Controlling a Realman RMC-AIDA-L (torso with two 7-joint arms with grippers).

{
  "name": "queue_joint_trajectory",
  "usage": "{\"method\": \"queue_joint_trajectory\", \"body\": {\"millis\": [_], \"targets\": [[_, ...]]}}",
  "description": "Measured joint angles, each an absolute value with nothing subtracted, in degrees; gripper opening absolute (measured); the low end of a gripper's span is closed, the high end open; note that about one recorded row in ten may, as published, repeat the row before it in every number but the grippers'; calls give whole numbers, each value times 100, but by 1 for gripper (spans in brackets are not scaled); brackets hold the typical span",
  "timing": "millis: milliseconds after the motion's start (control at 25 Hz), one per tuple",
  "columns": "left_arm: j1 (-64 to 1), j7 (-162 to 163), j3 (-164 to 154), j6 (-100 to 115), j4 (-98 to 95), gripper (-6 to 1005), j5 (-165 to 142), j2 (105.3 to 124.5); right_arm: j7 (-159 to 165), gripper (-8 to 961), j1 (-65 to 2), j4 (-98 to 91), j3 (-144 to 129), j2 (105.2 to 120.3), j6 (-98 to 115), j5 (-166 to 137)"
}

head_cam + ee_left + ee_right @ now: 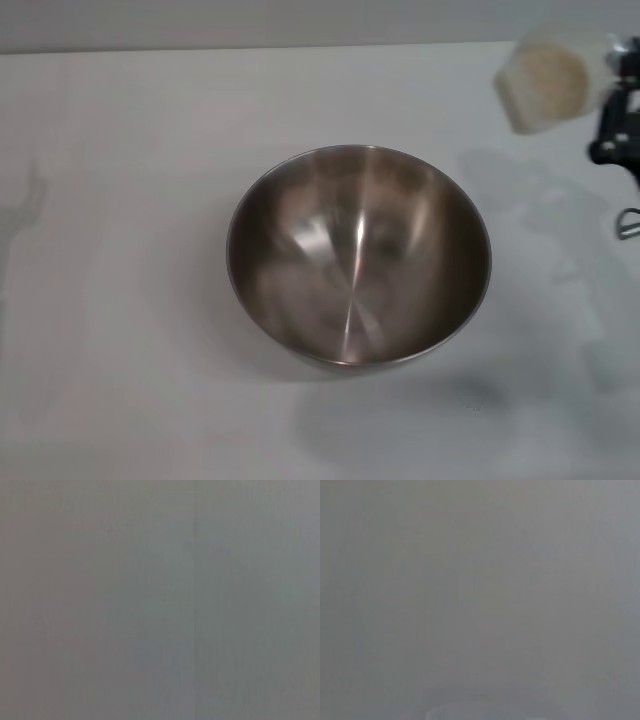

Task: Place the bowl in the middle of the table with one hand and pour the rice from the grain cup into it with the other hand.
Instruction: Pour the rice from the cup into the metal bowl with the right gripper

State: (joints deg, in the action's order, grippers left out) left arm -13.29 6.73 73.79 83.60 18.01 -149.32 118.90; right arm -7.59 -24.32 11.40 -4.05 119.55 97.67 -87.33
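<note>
The steel bowl stands upright and empty in the middle of the white table. At the far right, my right gripper holds the clear grain cup in the air above the table, to the right of and beyond the bowl. The cup is roughly upright with its mouth up, and the beige rice shows inside it. My left gripper is out of view; only its shadow falls at the table's left edge. Both wrist views show only plain grey, save for a faint clear rim at the bottom edge of the right one.
A grey wall strip runs along the table's far edge. Arm shadows lie on the table right of the bowl and at the left edge.
</note>
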Motion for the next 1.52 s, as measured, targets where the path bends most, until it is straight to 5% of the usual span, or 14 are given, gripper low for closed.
{"method": "queue_joint_trajectory", "body": {"millis": [800, 1520], "targets": [[-1245, 661, 7185, 8347, 1714, 803, -14950, 11892, -7437, -2, -2369, 2304, -451, 11965, 9610, -10321], [-1252, 659, 7075, 8323, 1648, 803, -14915, 11900, -8432, -2, -2362, 2347, -448, 11962, 9446, -10337]]}}
